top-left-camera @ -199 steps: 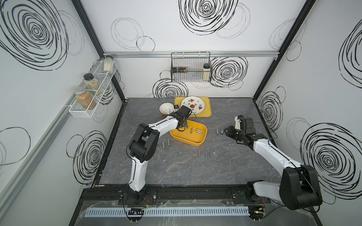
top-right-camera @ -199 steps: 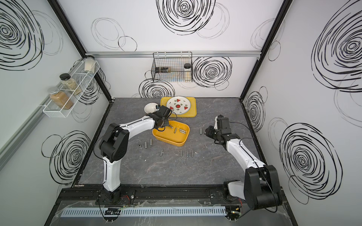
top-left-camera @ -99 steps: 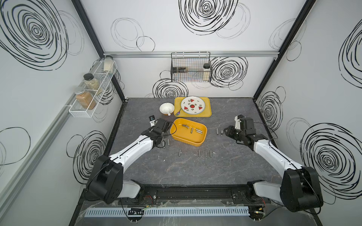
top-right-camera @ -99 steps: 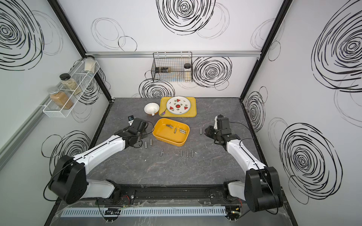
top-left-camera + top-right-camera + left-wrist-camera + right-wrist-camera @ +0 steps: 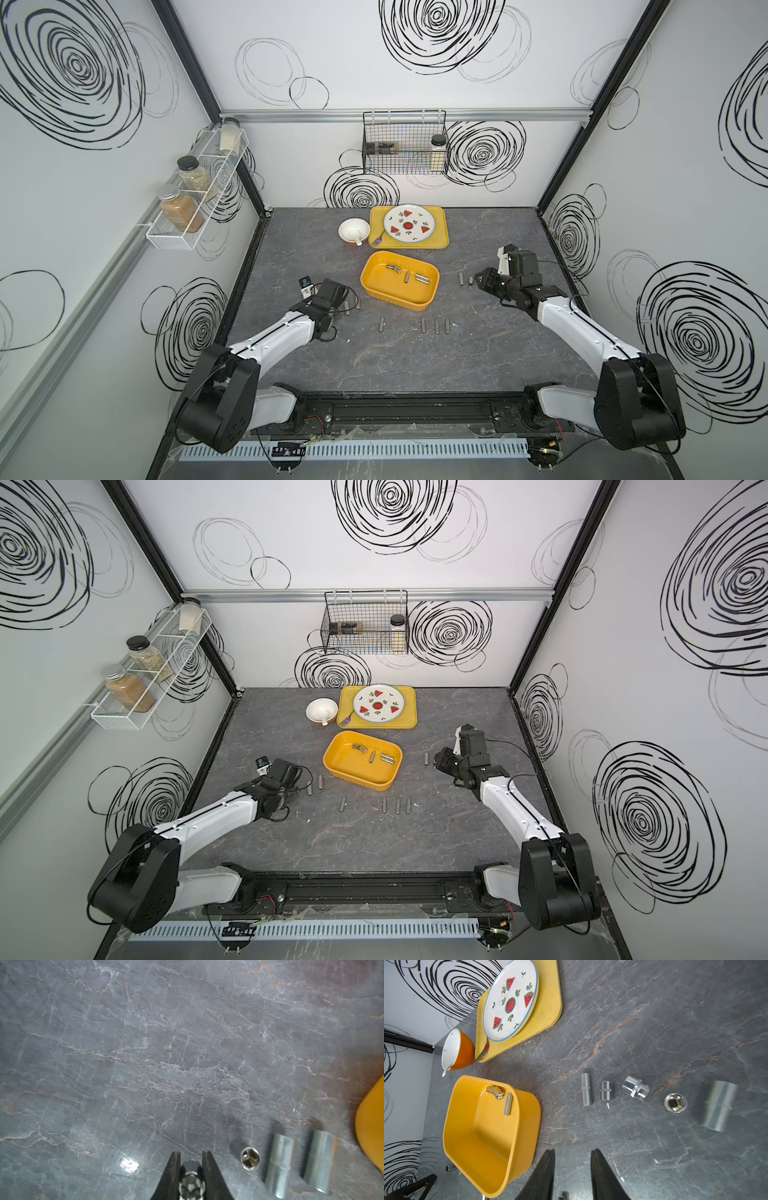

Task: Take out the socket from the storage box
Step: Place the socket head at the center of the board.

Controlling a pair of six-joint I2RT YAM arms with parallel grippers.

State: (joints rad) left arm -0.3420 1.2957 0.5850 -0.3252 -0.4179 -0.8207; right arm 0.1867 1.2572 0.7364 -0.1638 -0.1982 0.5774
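Grips a chrome socket in the left hand, with the black fingers narrow and pressed to its 2 sides. Hangs low over the grey desk; cannot tell whether socket and desk touch. Has 3 loose sockets on the desk just beside that hand, 1 upright and 2 lying flat. Finds the storage box beyond them on the same side, near the left hand but apart from it, with several stored sockets lying on its floor. Holds the right hand partly spread, nothing between its fingers, low over bare desk. Shows the box near that hand to 1 side, and a row of 5 sockets ahead of its fingertips, well apart from them.
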